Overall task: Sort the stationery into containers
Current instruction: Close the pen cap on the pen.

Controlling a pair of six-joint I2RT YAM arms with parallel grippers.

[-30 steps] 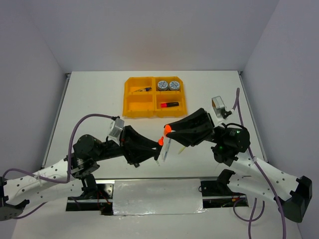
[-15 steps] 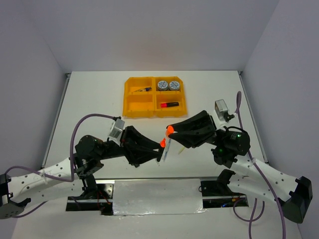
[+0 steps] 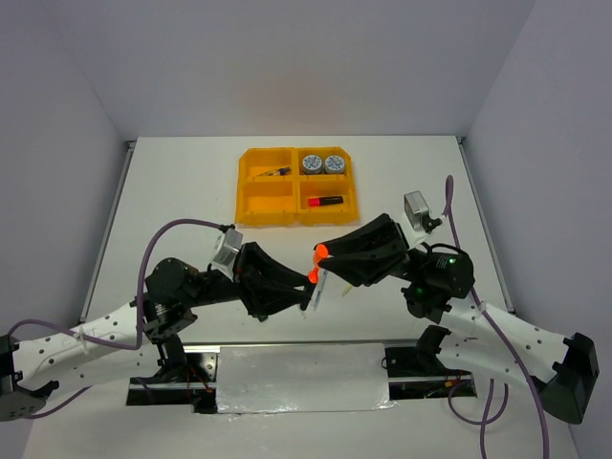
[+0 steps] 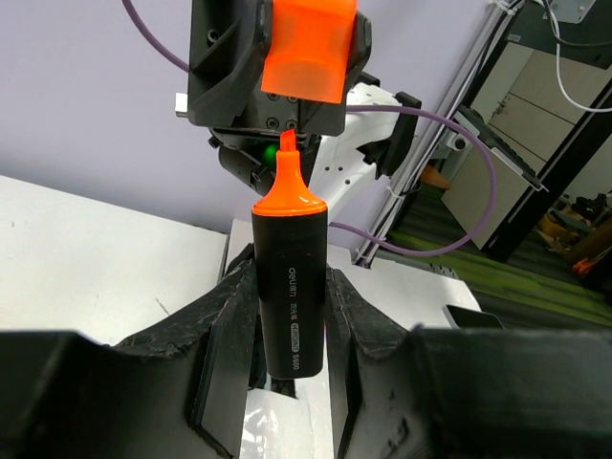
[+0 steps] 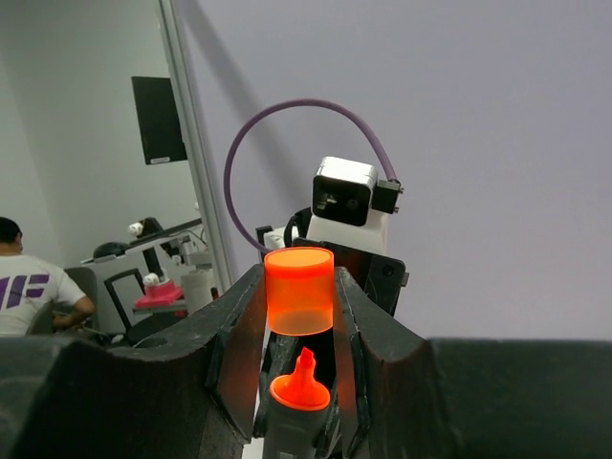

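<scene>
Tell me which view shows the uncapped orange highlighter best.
Left wrist view: the highlighter stands upright between the left fingers, with black barrel, print and bare tip all visible. The right wrist view shows only its orange tip end below the cap; the top external view, a small orange speck.

The flat white table (image 3: 172, 191) is brightly and evenly lit from overhead, with only faint shadows cast. The translucent orange highlighter cap (image 5: 298, 290) is seen glowing; the black orange-tipped highlighter (image 4: 290, 306) is rendered sharp, its print legible.
</scene>
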